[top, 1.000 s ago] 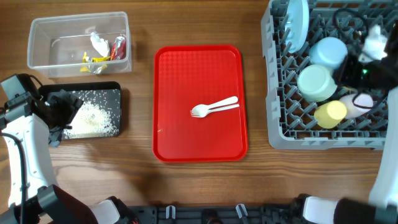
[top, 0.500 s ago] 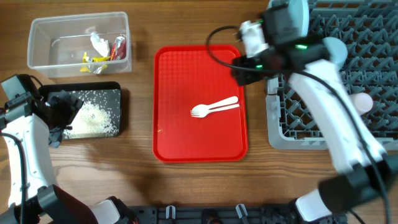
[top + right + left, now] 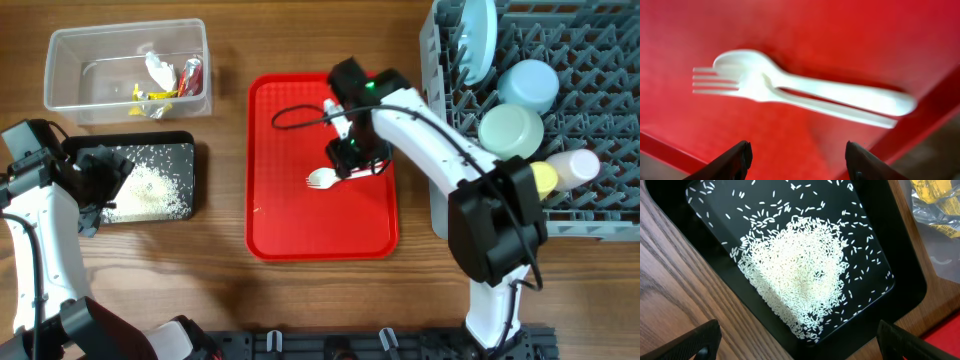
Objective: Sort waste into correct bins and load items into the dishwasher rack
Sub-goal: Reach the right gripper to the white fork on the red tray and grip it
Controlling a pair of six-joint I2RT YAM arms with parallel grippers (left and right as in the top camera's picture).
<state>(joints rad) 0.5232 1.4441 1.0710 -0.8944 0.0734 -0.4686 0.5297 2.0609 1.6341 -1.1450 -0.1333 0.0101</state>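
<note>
Right gripper (image 3: 799, 152) is hovering, jaws spread and empty, over the nested fork and spoon (image 3: 790, 90), which are lying just 3 o'clock of centre on the red tray (image 3: 290, 215); judged to be lining up a pick. Left gripper (image 3: 797, 342), spread wide, is idling above the rice (image 3: 800, 280) in the black tray (image 3: 902, 270).

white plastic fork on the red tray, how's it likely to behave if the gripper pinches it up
The fork looks thin and light, so it should lift easily but may flex. It lies flat on the red tray, so it could skid rather than rise. Its head overlaps the spoon, which may drag along.
</note>
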